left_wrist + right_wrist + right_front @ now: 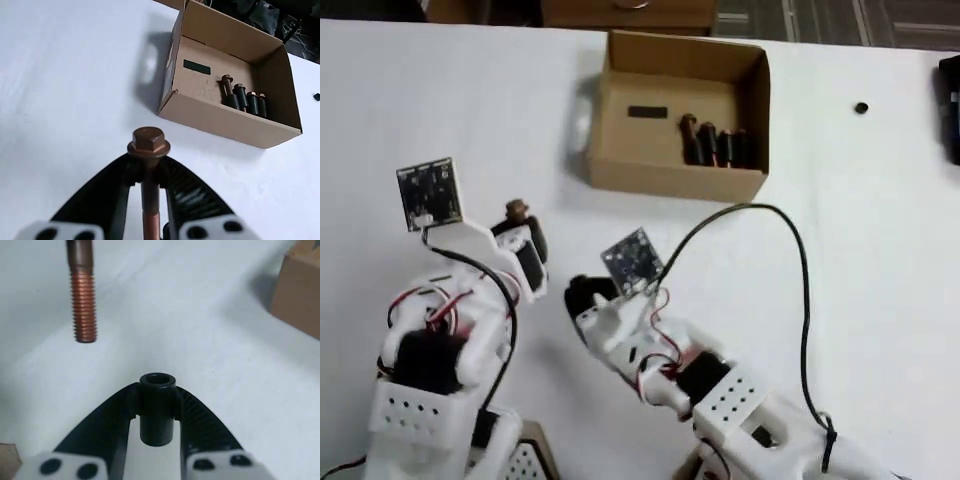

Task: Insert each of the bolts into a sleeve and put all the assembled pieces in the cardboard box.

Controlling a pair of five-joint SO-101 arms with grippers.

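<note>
My left gripper (147, 172) is shut on a copper bolt (148, 150), hex head pointing away from the wrist; from above the bolt head (516, 210) sticks out past the gripper (525, 240). My right gripper (156, 405) is shut on a black sleeve (157, 407) with its bore facing outward; the bolt's threaded end (83, 305) hangs a short way off from it. In the high view the right gripper (588, 295) sits just right of the left one. The cardboard box (620, 160) stands behind them and holds several assembled pieces (718, 145) (243, 99).
A small black part (861, 107) lies on the white table right of the box. A dark object (950, 95) sits at the right edge. A black cable (790, 260) loops over the table by the right arm. A black label (647, 112) lies on the box floor.
</note>
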